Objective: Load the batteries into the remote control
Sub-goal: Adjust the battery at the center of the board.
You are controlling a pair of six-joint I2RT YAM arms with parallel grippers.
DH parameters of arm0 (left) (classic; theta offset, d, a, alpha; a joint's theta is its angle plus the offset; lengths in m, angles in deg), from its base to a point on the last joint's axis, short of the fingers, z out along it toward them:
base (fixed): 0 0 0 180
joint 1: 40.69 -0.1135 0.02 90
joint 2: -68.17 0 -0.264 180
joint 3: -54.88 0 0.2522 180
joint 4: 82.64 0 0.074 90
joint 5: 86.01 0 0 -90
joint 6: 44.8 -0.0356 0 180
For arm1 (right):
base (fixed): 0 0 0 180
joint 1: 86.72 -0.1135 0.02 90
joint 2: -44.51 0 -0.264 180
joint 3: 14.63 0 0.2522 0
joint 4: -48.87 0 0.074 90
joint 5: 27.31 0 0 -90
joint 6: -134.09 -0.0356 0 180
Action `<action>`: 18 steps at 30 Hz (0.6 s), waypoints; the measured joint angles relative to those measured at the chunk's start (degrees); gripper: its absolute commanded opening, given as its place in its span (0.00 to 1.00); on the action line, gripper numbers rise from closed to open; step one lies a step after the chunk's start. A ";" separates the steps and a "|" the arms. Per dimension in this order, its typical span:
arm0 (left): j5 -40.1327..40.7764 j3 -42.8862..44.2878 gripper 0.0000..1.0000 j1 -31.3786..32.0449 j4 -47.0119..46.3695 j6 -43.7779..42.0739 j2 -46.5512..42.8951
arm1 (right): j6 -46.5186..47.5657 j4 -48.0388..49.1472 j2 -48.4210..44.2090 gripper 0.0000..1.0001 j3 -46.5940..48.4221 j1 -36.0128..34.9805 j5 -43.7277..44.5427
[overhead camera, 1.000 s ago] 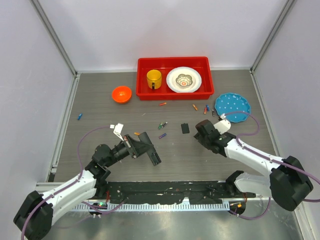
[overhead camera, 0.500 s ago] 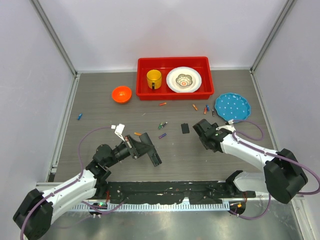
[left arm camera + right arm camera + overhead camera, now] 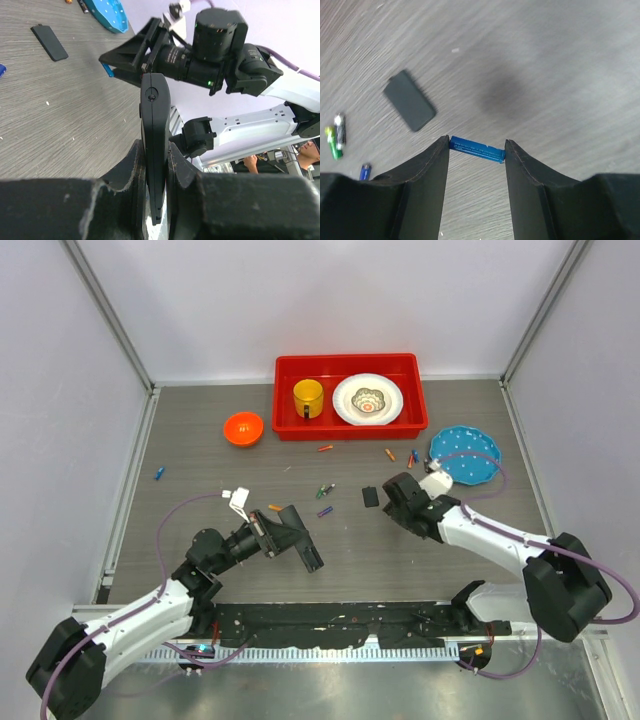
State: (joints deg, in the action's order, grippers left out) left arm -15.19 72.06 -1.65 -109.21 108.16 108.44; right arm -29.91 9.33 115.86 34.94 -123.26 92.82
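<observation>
Clamps the remote control [image 3: 154, 115] edge-on in the left pincer [image 3: 156, 150], one finger [image 3: 131, 165] pressed against each flat face. Holds it off the surface [image 3: 200, 460], well in front of the red bin [image 3: 350, 362] and a little right of its left end, free end pointing toward the other arm.

Pinches a blue battery [image 3: 470, 147] crosswise in the right pincer [image 3: 476, 150], one fingertip closed on each end. Hangs in front of the red bin's right half, about as far forward as the remote control's free end. Cannot tell how high above the surface.

Leaves the flat black battery cover [image 3: 370, 497] lying on the surface in front of the red bin's middle, apart from the remote control.

Leaves loose batteries [image 3: 325, 488] scattered on the surface:
- one orange-red, just in front of the red bin's front wall;
- a few off the front right corner;
- a green and a dark one side by side, farther forward;
- a purple one and an orange one, farther forward again;
- a blue one alone, far out to the left.

Keeps a yellow mug [image 3: 308, 397] and a white plate [image 3: 345, 400] inside the red bin. Has an orange bowl [image 3: 243, 428] just left of the red bin and a blue dotted plate [image 3: 465, 453] off its front right corner.
</observation>
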 measured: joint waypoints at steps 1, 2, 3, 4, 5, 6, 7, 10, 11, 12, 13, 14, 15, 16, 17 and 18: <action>0.00 0.00 0.00 0.00 0.02 0.00 -0.02 | 5.75 1.22 0.66 0.01 1.03 0.00 -1.75; 0.00 0.00 0.00 0.00 0.04 0.00 -0.07 | 11.52 2.27 1.49 0.01 2.38 0.00 -3.87; 0.02 0.00 0.01 0.00 0.04 0.00 -0.17 | 17.73 3.10 2.45 0.01 4.00 0.00 -6.12; 0.02 0.00 0.00 0.00 0.15 0.00 -0.33 | 23.71 3.72 3.43 0.01 5.66 0.00 -8.17; 0.07 0.00 0.00 0.00 0.28 0.00 -0.59 | 29.31 3.39 4.66 0.01 7.74 -0.02 -9.94; 0.07 -0.02 0.00 0.00 0.39 0.00 -0.90 | 33.42 3.37 5.75 0.01 9.38 -0.02 -11.34; 0.11 -0.02 0.00 0.02 0.46 0.00 -1.40 | 40.13 2.45 7.63 0.01 12.20 -0.07 -13.35; 0.17 -0.04 0.00 0.13 1.05 -0.17 -2.82 | 53.07 1.31 11.04 0.01 16.44 -1.64 -15.98; 0.20 -0.04 0.00 0.20 1.27 -0.22 -3.17 | 55.91 1.31 11.45 0.01 16.65 -2.60 -16.61; 0.24 -0.04 0.00 0.22 1.64 -0.26 -3.61 | 59.23 1.14 11.96 0.01 16.65 -4.17 -17.38; 0.28 -0.04 0.00 0.22 1.77 -0.28 -3.80 | 62.20 0.81 12.68 0.01 16.68 -5.92 -17.59; 0.31 -0.04 0.00 0.22 1.86 -0.31 -3.96 | 65.22 0.57 13.75 0.01 16.70 -7.45 -17.46; 0.28 -0.04 0.00 0.22 2.03 -0.39 -4.04 | 68.08 0.35 15.06 0.01 16.70 -8.87 -17.25; 0.28 -0.04 0.00 0.22 2.25 -0.44 -4.11 | 70.75 0.20 16.31 0.01 16.57 -10.36 -16.79; 0.26 -0.04 0.00 0.22 2.56 -0.46 -4.15 | 72.85 0.33 17.03 0.01 16.20 -11.28 -16.39; 0.24 -0.04 0.00 0.22 2.91 -0.48 -4.17 | 75.32 0.52 17.42 0.01 15.43 -12.26 -16.13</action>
State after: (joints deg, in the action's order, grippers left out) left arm -14.95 72.02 -1.43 -106.31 107.68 104.26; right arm 45.41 9.85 133.28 50.37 -135.52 76.69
